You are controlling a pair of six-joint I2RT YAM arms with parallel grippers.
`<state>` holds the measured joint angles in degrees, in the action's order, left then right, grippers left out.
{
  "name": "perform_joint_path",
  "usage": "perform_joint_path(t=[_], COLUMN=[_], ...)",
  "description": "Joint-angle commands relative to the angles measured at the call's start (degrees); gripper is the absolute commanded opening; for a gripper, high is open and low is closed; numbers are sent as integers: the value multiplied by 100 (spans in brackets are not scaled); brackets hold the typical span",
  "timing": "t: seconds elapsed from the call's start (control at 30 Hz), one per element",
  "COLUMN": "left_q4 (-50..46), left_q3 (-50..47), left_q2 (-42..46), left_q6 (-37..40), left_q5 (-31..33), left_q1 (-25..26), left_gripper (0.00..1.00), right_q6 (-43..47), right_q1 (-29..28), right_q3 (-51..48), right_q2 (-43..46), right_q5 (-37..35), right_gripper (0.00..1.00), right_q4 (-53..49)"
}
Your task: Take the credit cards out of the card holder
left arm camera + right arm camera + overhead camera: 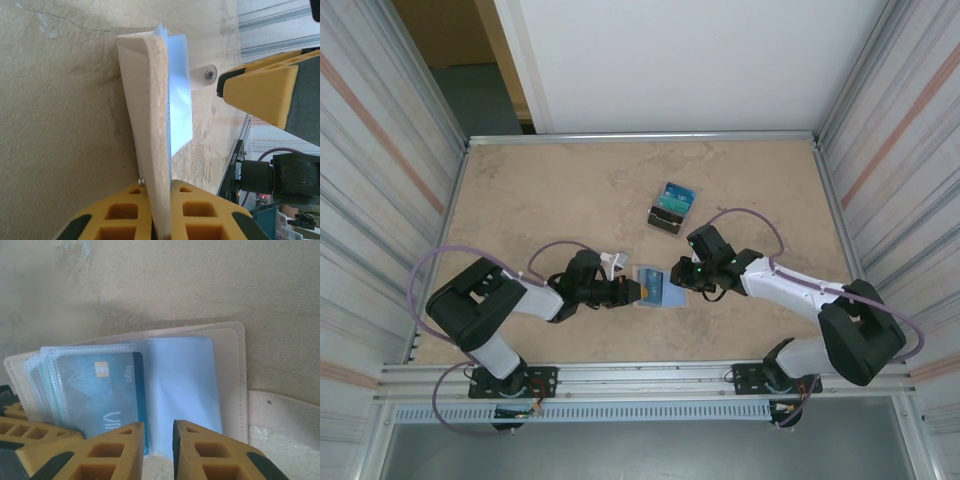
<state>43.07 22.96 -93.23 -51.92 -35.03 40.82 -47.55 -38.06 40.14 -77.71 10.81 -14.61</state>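
The left fingers (pixel 117 212) are clamping one tan cover of the small square beige folding card holder (pixel 231 370), opened on the mottled beige counter (pixel 550 190) between the arms. The right fingers (pixel 205 455) are standing narrowly apart at its edge, hiding the bottom of a blue-grey credit card (pixel 100 390) in clear sleeves; any contact is hard to make out. A teal-and-dark card pile (pixel 671 208) is lying farther back.

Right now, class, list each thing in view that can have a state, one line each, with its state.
card holder, open, cover clamped.
clear sleeves, fanned out.
blue card, in a sleeve, not yet out.
closing tab, unfastened.
card pile, in a clear open box on the table, apart from the holder.
left gripper, shut on the card holder.
right gripper, jaws narrowly apart at the sleeves' edge; grip unclear.
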Motion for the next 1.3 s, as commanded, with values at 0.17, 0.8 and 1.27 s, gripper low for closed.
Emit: perform_joint_path(t=[0.17,0.8,1.27], left_q4=[-287,-4158,-4938], left_q3=[30,430,733], left_q2=[207,2176,2531], left_q6=[241,1438,1471], left_q5=[2,2425,3963], left_q1=[-114,42,739], left_gripper=[16,62,65], right_q6=[53,4,-57], right_q1=[66,72,164], right_q3=[27,11,-258], right_q2=[-420,-797,-692], right_q5=[202,115,62], right_gripper=[20,19,24], right_q4=[193,281,370])
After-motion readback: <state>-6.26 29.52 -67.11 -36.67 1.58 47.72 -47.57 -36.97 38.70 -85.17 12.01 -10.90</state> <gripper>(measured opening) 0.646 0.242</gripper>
